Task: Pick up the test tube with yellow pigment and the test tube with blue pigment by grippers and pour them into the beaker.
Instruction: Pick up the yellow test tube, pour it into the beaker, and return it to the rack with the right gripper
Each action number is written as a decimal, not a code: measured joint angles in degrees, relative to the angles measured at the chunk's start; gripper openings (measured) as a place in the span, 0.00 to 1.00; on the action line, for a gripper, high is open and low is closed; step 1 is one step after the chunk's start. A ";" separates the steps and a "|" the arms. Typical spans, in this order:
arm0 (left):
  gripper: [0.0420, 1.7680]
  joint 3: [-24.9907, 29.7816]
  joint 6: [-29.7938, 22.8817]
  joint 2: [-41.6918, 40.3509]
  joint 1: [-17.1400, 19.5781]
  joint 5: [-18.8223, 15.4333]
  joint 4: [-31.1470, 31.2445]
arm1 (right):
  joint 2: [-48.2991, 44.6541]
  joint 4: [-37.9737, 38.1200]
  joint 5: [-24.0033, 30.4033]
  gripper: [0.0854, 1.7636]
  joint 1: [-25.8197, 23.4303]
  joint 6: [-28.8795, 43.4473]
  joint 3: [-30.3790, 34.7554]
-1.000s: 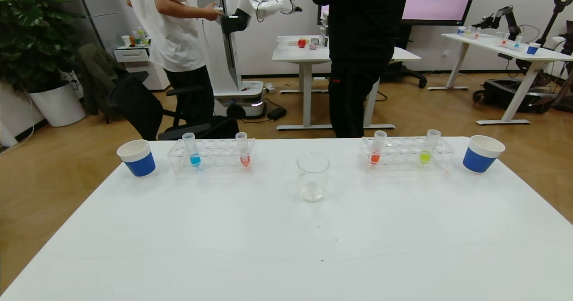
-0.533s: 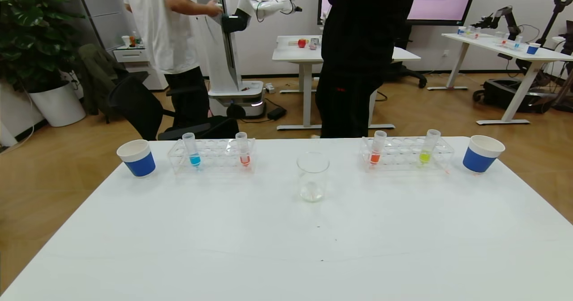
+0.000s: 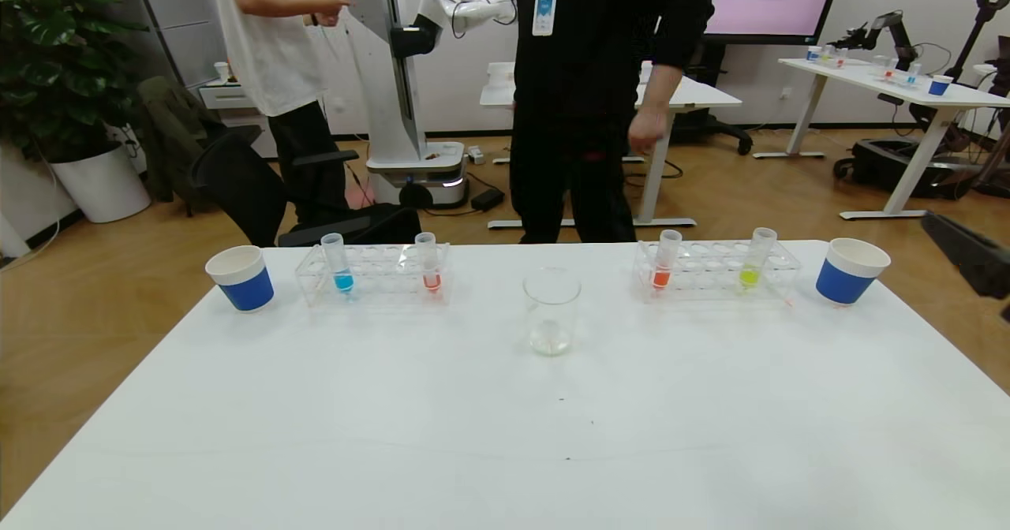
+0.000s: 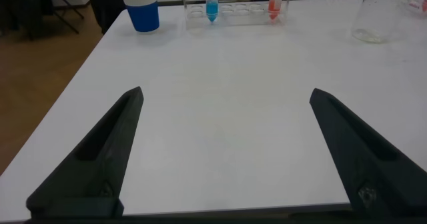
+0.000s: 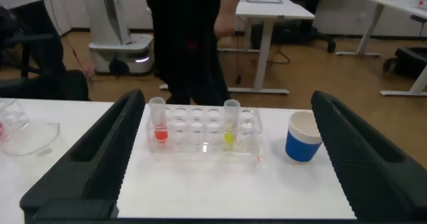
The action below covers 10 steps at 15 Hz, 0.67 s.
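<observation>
Both grippers (image 4: 223,151) (image 5: 230,157) wide apart, holding nothing. Watch: yellow tube (image 3: 755,262) shares rack w/ orange tube (image 3: 664,265); you could grab wrong one.

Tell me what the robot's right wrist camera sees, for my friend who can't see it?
Two open black fingers of the right gripper frame a clear rack holding the test tube with yellow pigment and an orange-red tube. A blue paper cup stands beside it.

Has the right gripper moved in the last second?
Yes. The right gripper now shows at the head view's right edge, just right of the right-hand paper cup; earlier it was out of that view. It has come inward toward the table.
</observation>
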 joint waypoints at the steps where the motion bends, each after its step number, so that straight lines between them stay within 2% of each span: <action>1: 0.98 0.00 0.00 0.00 0.00 0.00 0.00 | 6.16 -5.16 -0.09 0.98 -0.13 -0.04 -0.93; 4: 0.98 0.00 -0.02 0.00 0.00 0.00 0.00 | 25.33 -18.88 -0.21 0.98 -0.54 -0.11 -4.88; 6: 0.98 0.00 -0.02 0.00 0.00 0.00 0.02 | 36.22 -25.25 -0.16 0.98 -0.60 0.02 -8.57; 8: 0.98 0.00 0.00 0.00 0.00 0.00 -0.01 | 45.42 -29.66 -0.13 0.98 -0.57 1.12 -13.31; 10: 0.98 0.00 0.00 0.00 0.00 0.00 0.00 | 51.60 -30.62 -0.09 0.98 -0.40 2.51 -17.01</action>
